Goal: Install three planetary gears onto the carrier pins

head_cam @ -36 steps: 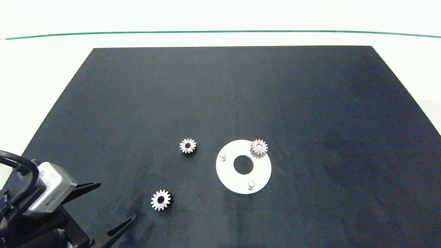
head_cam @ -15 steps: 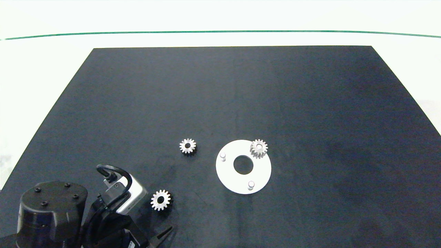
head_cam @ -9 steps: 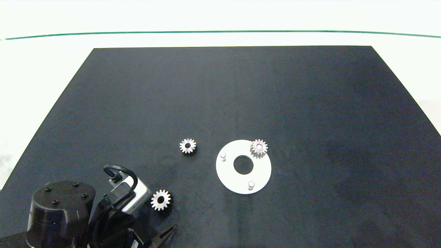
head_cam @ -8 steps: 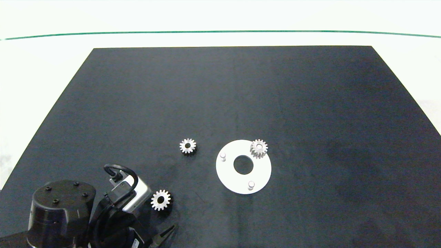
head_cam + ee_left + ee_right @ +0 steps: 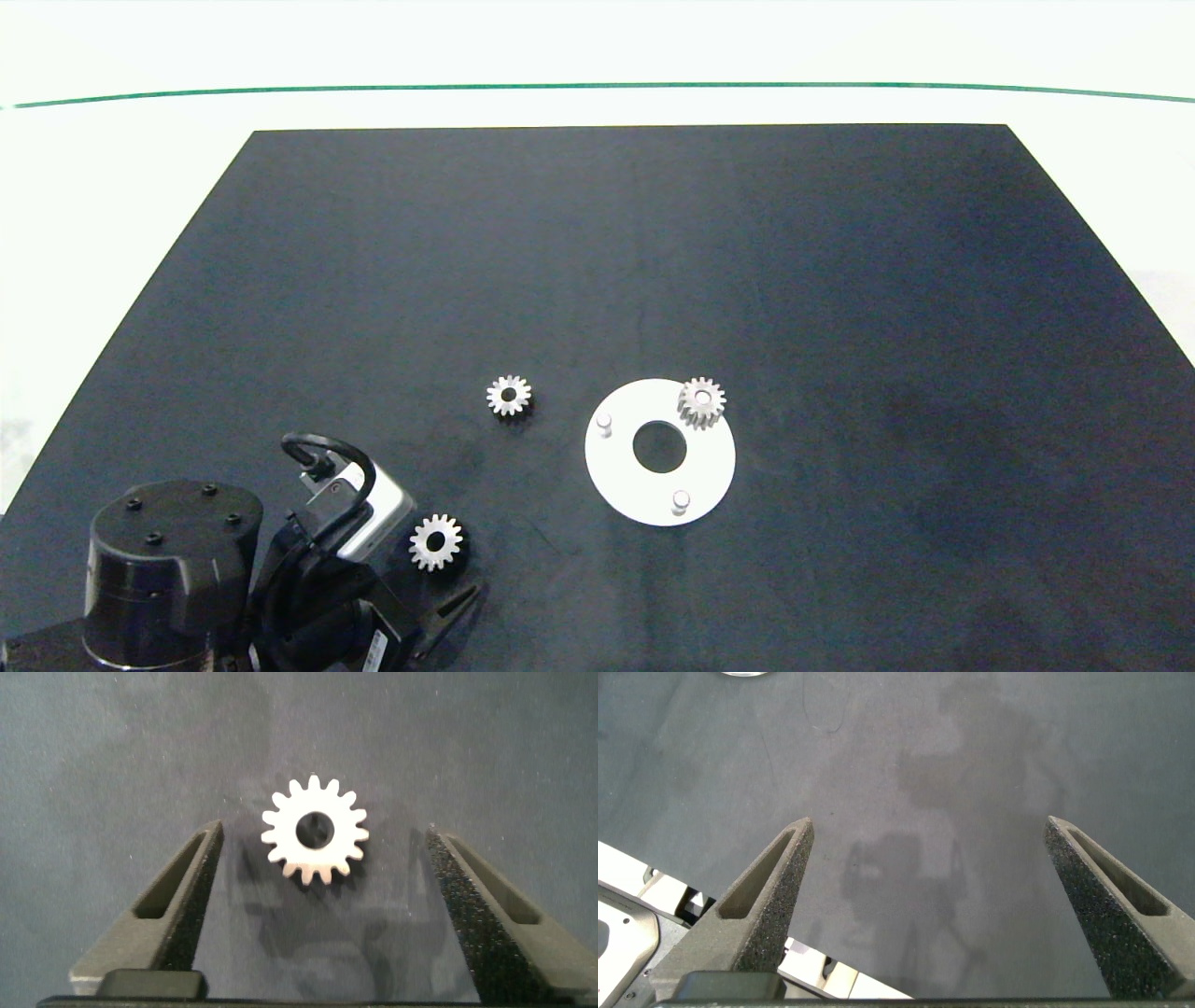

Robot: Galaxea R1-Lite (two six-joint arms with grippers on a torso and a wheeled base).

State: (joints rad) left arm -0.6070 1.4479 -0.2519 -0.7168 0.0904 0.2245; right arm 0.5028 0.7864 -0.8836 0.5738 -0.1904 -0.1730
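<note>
Three silvery planetary gears show in the head view. One gear (image 5: 701,402) sits on the far-right pin of the white carrier disc (image 5: 621,467). Two carrier pins (image 5: 604,425) (image 5: 681,502) stand bare. A second gear (image 5: 509,396) lies flat on the mat left of the disc. The third gear (image 5: 436,542) (image 5: 315,829) lies flat near the front left, between the fingers of my left gripper (image 5: 323,831), which is open and apart from its teeth on both sides. My right gripper (image 5: 929,821) is open over bare mat and out of the head view.
The black mat (image 5: 597,261) covers most of the white table (image 5: 112,187). The left arm's dark base and wrist camera (image 5: 359,499) fill the front left corner. In the right wrist view the mat's edge and light table parts (image 5: 635,905) show beside the fingers.
The left arm swung in from the front left corner toward the near gear and turned, so its open fingers now stand on either side of that gear. Gears and disc stayed put.
</note>
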